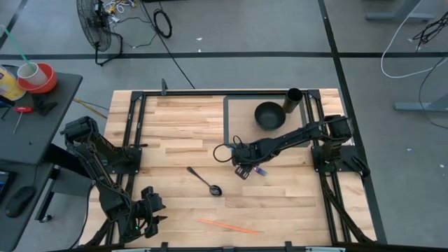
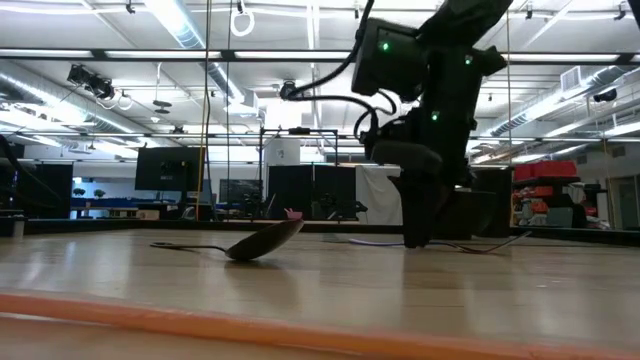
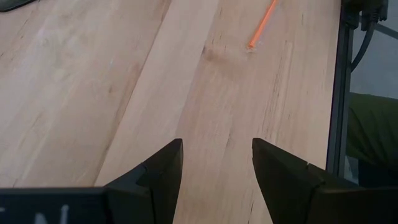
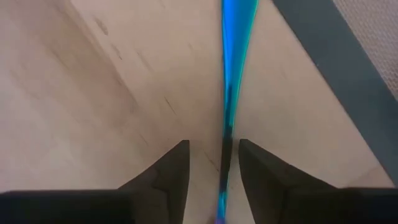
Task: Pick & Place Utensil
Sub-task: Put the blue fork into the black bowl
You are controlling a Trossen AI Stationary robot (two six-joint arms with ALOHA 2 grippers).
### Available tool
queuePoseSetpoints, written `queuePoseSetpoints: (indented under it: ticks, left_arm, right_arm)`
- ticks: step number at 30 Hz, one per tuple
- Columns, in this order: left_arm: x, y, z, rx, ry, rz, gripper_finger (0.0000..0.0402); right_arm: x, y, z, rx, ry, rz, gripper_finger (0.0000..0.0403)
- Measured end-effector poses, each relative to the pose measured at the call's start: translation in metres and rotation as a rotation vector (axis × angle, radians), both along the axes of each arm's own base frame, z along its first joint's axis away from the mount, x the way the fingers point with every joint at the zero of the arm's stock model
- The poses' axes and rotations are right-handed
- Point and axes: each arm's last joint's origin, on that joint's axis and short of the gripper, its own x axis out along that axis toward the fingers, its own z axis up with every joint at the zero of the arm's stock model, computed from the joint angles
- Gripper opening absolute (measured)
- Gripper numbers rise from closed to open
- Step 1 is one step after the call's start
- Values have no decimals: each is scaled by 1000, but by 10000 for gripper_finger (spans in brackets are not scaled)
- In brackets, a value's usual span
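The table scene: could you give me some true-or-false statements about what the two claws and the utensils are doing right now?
1. The right claw is down at the table over a blue utensil. True.
2. The spoon lies inside the black bowl. False: it lies on the bare wood, apart from the bowl.
3. The left claw grips the orange stick. False: it is open and empty, the stick lying ahead.
4. A dark cup stands beside the bowl. True.
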Motion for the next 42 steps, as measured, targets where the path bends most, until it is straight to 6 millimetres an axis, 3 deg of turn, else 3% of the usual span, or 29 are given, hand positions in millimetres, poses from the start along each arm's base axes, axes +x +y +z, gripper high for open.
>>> queuePoseSetpoints:
  ticks: [16,26,36,42]
  left_arm:
    - [0,0,0,-3,-1,0,197]
    - [0,0,0,-3,-1,0,197]
    - [0,0,0,-3,-2,0,197]
    - [0,-1,0,-7,-3,0,197]
  right_arm:
    - [-3,0,-5,11,60,55,66]
    - [-5,0,-6,24,84,73,59]
    - [-5,0,-3,35,71,59,15]
    - [-8,1,5,46,49,50,13]
